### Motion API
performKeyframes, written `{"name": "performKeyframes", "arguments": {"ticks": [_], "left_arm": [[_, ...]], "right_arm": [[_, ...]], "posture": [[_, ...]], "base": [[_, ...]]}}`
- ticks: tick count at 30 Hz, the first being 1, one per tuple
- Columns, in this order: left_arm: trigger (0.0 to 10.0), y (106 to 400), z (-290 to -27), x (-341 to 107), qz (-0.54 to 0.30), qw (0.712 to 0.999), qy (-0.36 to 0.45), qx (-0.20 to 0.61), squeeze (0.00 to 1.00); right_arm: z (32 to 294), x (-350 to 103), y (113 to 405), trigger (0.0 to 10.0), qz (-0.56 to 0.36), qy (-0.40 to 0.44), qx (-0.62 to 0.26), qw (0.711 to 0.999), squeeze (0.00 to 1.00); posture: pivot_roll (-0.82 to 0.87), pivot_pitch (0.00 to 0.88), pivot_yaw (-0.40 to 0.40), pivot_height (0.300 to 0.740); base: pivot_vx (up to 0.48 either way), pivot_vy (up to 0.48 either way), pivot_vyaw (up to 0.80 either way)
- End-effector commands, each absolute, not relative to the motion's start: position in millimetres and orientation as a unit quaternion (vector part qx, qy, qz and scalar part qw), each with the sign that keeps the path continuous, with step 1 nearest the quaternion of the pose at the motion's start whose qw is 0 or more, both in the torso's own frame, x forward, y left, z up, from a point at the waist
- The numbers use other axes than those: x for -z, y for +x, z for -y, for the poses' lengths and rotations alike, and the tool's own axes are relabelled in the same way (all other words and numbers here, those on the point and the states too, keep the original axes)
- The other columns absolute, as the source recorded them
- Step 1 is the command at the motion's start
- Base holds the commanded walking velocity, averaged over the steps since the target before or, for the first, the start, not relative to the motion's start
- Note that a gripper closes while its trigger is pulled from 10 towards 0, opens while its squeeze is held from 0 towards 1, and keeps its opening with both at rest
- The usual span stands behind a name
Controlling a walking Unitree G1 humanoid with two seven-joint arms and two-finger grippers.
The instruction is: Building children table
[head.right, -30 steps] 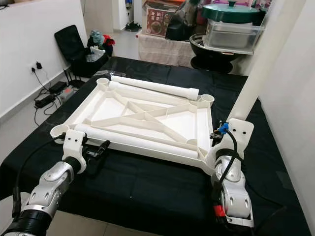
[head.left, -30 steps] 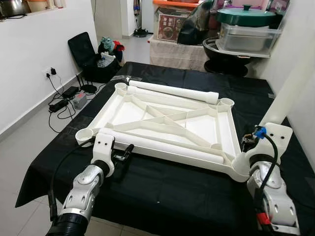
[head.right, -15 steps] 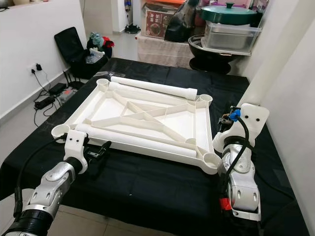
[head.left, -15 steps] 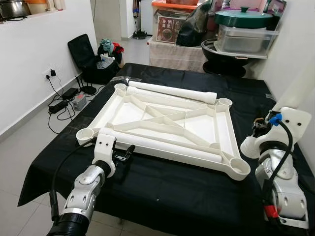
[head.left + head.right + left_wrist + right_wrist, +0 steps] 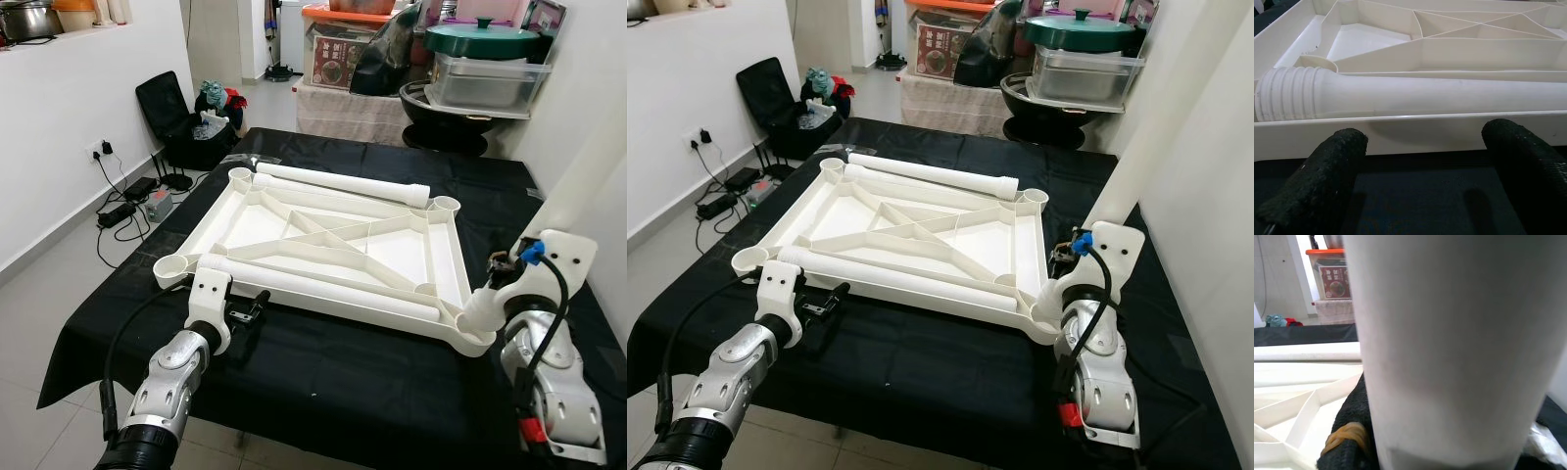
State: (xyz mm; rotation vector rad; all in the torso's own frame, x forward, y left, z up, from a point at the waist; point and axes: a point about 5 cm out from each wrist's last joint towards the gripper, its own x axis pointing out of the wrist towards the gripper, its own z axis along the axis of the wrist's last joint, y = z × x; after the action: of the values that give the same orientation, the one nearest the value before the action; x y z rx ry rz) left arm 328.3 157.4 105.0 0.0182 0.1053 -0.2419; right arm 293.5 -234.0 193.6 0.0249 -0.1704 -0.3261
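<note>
Now the right gripper point(image 5: 505, 269), clamped on the white table leg point(image 5: 588, 171) that ran to the frame's upper right, had swung the leg's lower end back down to the tabletop's point(image 5: 328, 245) near-right corner socket point(image 5: 470, 338) after lifting it clear approx. half a sec earlier, so seating looked close but not done. Upturned tabletop, mid-frame on the black cloth point(image 5: 323, 382), held two loose legs point(image 5: 343, 183) in its ribbed tray. Left gripper point(image 5: 1420, 161) hovered w/ fingers spread at the tabletop's near-left edge, lower left, pinching nothing.
</note>
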Motion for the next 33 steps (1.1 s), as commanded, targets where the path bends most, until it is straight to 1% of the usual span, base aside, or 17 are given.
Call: {"name": "performKeyframes", "arguments": {"ticks": [1,7,13,20,33], "left_arm": [[10.0,329.1,-155.8,-104.3,-0.053,0.991,0.014,0.124,0.00],[10.0,329.0,-156.6,-104.2,-0.053,0.991,0.014,0.123,0.00],[10.0,328.5,-158.1,-104.1,-0.052,0.991,0.016,0.120,0.00],[10.0,328.5,-158.9,-104.1,-0.052,0.991,0.017,0.119,0.00],[10.0,328.3,-158.6,-103.7,-0.053,0.991,0.017,0.120,0.00]], "right_arm": [[230.9,-186.4,293.8,10.0,0.083,0.016,0.153,0.985,0.00],[231.4,-178.5,296.0,10.0,0.076,0.009,0.152,0.985,0.00],[233.3,-169.1,297.2,10.0,0.078,-0.021,0.152,0.985,0.00],[237.2,-163.8,297.2,10.0,0.084,-0.037,0.153,0.984,0.00],[235.9,-155.8,298.3,10.0,0.090,-0.047,0.149,0.984,0.00]], "posture": [[0.00,0.000,-0.062,0.740],[0.01,0.000,-0.065,0.740],[0.01,0.000,-0.067,0.740],[0.02,0.000,-0.069,0.740],[0.02,0.000,-0.068,0.740]], "base": [[0.000,0.000,0.00],[0.000,0.000,0.00],[0.000,0.000,0.00],[0.000,0.000,0.00],[0.000,0.000,0.00]]}}
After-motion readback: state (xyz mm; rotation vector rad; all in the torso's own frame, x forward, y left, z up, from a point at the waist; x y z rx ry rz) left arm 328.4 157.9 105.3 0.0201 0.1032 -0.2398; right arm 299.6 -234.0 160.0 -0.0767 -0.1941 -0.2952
